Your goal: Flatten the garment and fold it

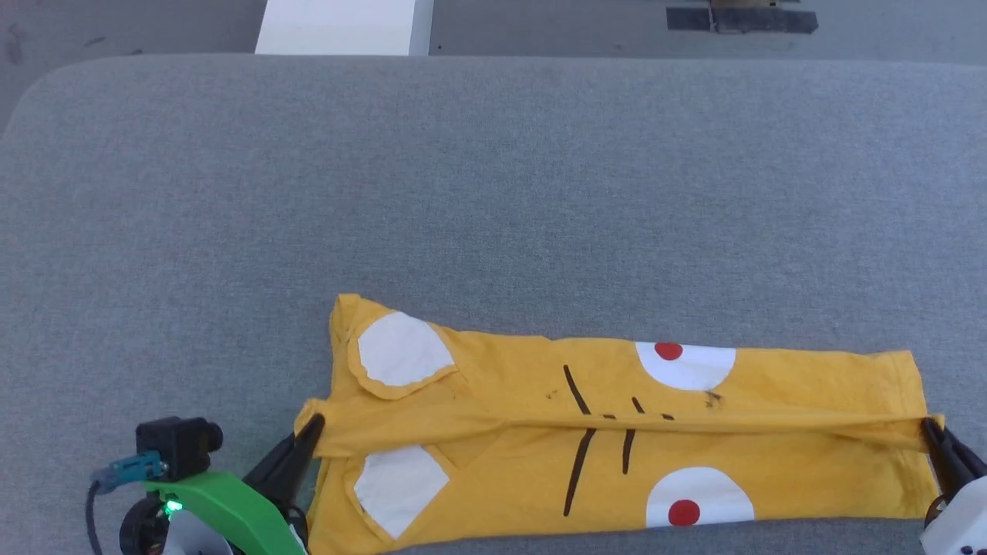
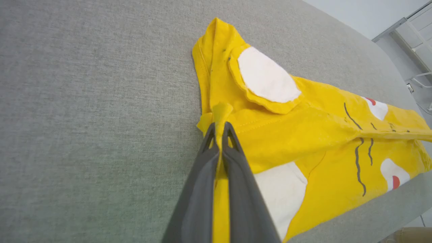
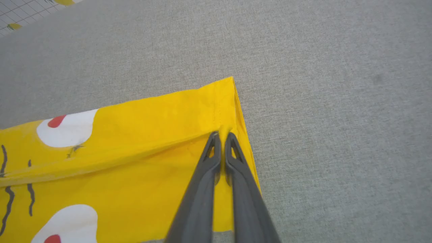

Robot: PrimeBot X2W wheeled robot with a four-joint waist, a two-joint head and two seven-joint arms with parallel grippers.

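The yellow garment (image 1: pixel 617 432) lies lengthwise along the near edge of the grey surface, with white patches, red dots and black marks facing up. A fold ridge runs along its middle. My left gripper (image 1: pixel 314 424) is shut on the fabric at the garment's left end; in the left wrist view a pinched tuft of the garment (image 2: pixel 287 131) pokes up between my left gripper's (image 2: pixel 220 125) fingertips. My right gripper (image 1: pixel 928 426) is shut on the right hem; in the right wrist view my right gripper (image 3: pixel 222 135) pinches the garment (image 3: pixel 135 152) about midway along its right edge.
The grey padded table (image 1: pixel 493 193) stretches far and wide beyond the garment. A white box-like object (image 1: pixel 343 27) stands past the table's far edge, and a dark taped patch (image 1: pixel 740 19) marks the floor at the back right.
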